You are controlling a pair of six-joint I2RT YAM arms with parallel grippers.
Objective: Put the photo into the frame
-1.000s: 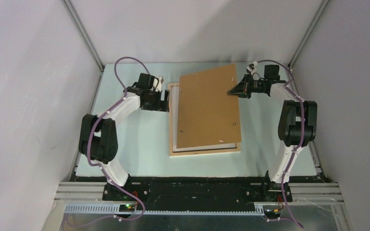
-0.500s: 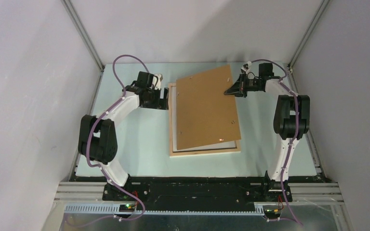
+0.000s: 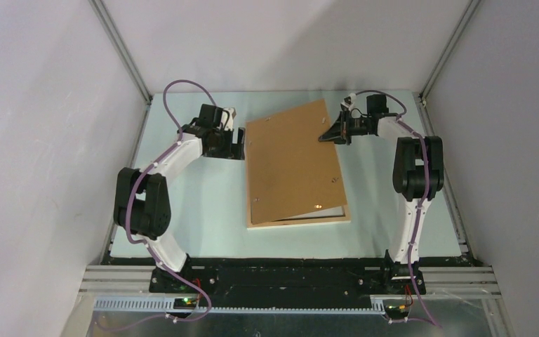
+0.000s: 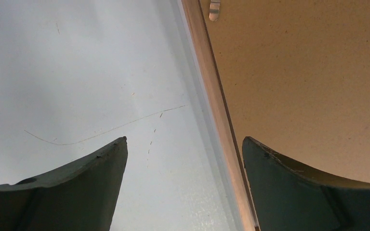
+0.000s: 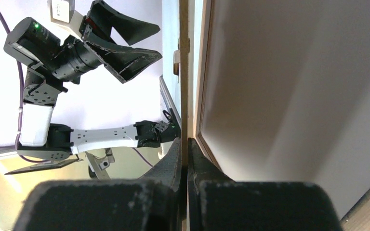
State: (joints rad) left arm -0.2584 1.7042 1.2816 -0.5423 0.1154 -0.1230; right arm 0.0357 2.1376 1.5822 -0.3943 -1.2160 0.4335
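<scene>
The right pincer (image 3: 323, 137) is clamped on the board's (image 3: 291, 165) right edge. Since a second ago the board has swung left, hiding the white strip inside the frame's (image 3: 302, 222) left rail. The photo (image 3: 331, 210) shows as a white sliver inside the near rail. The left pincer (image 3: 242, 147), jaws apart, sits beside the frame, with bare desk (image 3: 196, 203) to its left.
</scene>
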